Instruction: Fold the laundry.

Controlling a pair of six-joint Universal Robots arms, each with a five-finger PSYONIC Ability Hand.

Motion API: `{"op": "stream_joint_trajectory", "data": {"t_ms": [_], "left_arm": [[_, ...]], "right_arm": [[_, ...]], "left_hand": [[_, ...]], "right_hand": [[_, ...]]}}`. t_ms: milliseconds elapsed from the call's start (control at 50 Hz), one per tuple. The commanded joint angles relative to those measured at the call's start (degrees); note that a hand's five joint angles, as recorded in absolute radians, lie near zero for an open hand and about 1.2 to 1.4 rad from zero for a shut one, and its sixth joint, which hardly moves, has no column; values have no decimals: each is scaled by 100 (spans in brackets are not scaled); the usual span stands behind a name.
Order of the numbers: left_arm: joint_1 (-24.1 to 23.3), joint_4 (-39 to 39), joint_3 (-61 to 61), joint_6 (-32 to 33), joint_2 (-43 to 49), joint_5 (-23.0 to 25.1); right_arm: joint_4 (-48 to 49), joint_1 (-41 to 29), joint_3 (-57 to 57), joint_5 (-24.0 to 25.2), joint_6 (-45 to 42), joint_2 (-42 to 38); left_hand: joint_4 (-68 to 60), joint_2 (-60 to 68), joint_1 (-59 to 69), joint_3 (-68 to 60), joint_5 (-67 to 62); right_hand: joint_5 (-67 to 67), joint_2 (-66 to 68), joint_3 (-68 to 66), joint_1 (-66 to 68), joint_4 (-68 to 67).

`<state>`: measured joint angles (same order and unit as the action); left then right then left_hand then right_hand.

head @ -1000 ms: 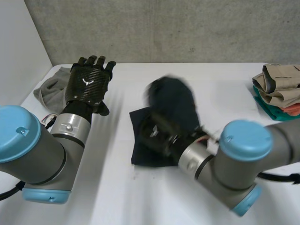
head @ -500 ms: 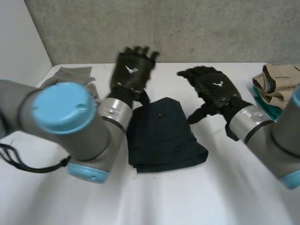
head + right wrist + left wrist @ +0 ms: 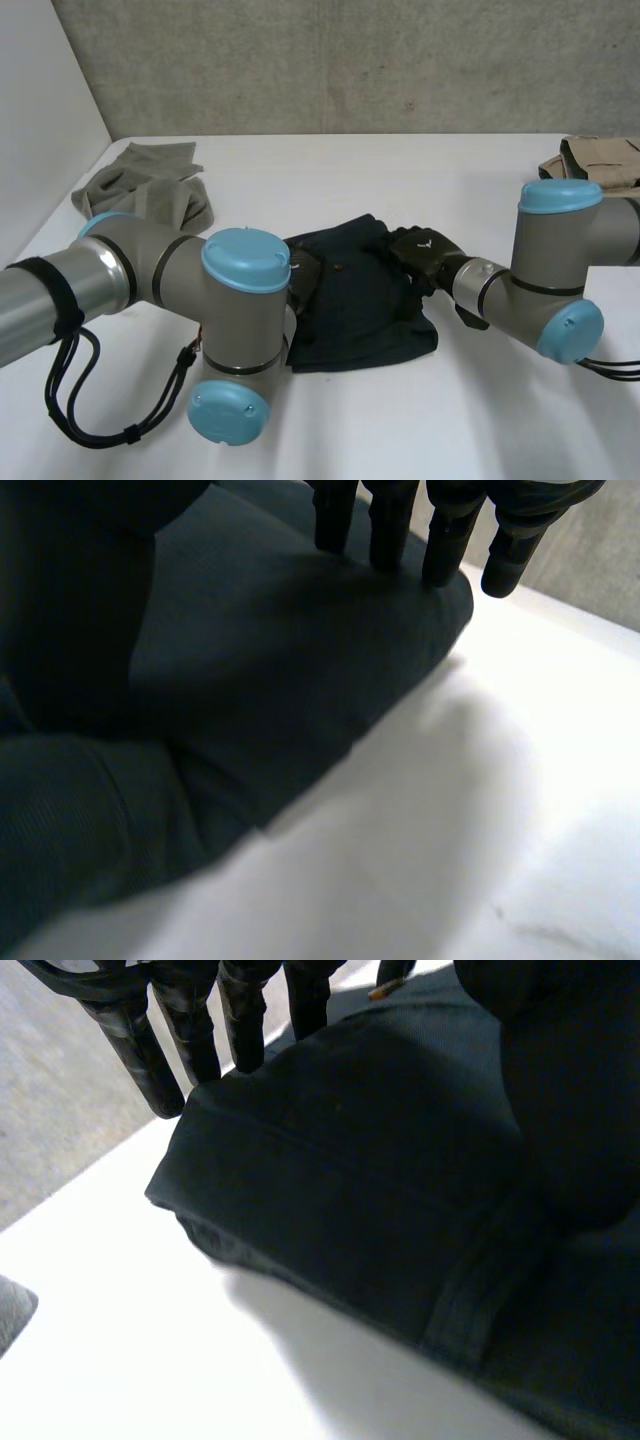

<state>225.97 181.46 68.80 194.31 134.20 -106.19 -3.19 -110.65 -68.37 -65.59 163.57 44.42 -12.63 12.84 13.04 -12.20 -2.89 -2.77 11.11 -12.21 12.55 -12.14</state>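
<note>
Where the white table [image 3: 330,430] ran out toward ten o'clock, a crumpled grey cloth [image 3: 145,190] lay loose, well apart from both hands. Nearer the middle, the left hand [image 3: 303,278] rested on the nine o'clock edge of the dark blue garment [image 3: 360,310]. Its wrist view showed its fingers [image 3: 135,1045] straight, with their tips at the rounded fold and nothing gripped. The garment itself lay at the table's centre, already doubled into a thick, roughly square packet with a seam running across it. At its two o'clock edge sat the right hand [image 3: 420,250], its fingers [image 3: 445,540] likewise straight and pressing down on the cloth's edge rather than grasping it. Beige folded clothes [image 3: 600,160] waited far out at two o'clock on the table.

By its look, the garment would be soft, light and limp: layers could slide over one another and sag if lifted from a single point. It seemed best taken at two opposite edges or corners, pinching through every layer of the fold so the packet held together.
</note>
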Motion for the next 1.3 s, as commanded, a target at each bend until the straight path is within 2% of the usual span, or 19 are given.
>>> {"op": "stream_joint_trajectory", "data": {"t_ms": [20,100,180,260,280,340,360,420,440,520,600,660,760,900,1180,1260,1300], "left_arm": [[131,-190,-60,397,72,186],[175,-164,-95,406,-156,520],[289,-155,-191,397,-788,871],[561,-111,-288,380,-1307,1451],[649,-59,-306,371,-1456,1791],[755,-23,-367,327,-1642,2399],[807,-23,-419,283,-1721,2819],[939,-58,-499,134,-1800,3410],[1053,-111,-543,-23,-1835,3786],[1273,-409,-718,-515,-1853,4631],[1344,-629,-921,-1007,-1757,5186],[1335,-630,-939,-1167,-1704,5345],[1291,-630,-904,-1202,-1642,5355],[1274,-612,-824,-1194,-1634,5346],[1309,-559,-675,-1185,-1669,5223],[1318,-489,-613,-1185,-1678,5214],[1318,-454,-613,-1185,-1686,5205]], "right_arm": [[-6,-36,87,-805,-1133,-118],[-15,-97,35,-990,-1441,101],[55,-255,-193,-1017,-1389,803],[380,-291,-773,-1175,-1328,1498],[651,-317,-1122,-1236,-1301,1673],[1109,-405,-1774,-1281,-1283,1981],[1415,-536,-2220,-1281,-1283,2217],[1969,-782,-3064,-1272,-1283,2448],[2093,-818,-3242,-1272,-1275,2440],[2770,-941,-3972,-1219,-1266,2413],[3500,-1064,-4272,-1228,-1283,2124],[3912,-1108,-4263,-1272,-1362,1799],[4318,-1108,-4070,-1325,-1371,1385],[4669,-1108,-3745,-1632,-1371,1209],[4626,-1135,-2893,-1667,-1266,752],[4573,-1135,-2559,-1624,-1257,524],[4477,-1126,-2356,-1615,-1213,445]], "left_hand": [[-481,461,441,-525,-455],[-649,629,609,-693,-623],[-599,579,559,-643,-573],[-549,528,508,-592,-523],[-549,528,508,-592,-523],[-565,545,525,-609,-539],[-565,545,525,-609,-540],[-599,579,559,-642,-573],[-599,579,559,-643,-573],[-649,629,609,-693,-623],[-666,646,626,-710,-640],[-666,646,626,-710,-640],[-683,663,643,-727,-657],[-733,713,693,-777,-708],[-767,747,727,-811,-741],[-767,747,727,-811,-741],[-801,781,760,-844,-775]], "right_hand": [[277,-111,221,-255,214],[277,-111,221,-255,214],[277,-111,221,-255,214],[277,-111,221,-255,214],[277,-111,221,-255,214],[277,-111,221,-255,214],[277,-111,221,-255,214],[277,-111,221,-255,214],[277,-111,221,-255,214],[277,-111,221,-255,214],[277,-111,221,-255,214],[277,-111,221,-255,214],[277,-111,221,-255,214],[186,-20,130,-164,123],[-1278,1444,-1334,1299,-1341],[-3528,3694,-3584,3550,-3591],[-6481,6647,-6537,6502,-6544]]}}
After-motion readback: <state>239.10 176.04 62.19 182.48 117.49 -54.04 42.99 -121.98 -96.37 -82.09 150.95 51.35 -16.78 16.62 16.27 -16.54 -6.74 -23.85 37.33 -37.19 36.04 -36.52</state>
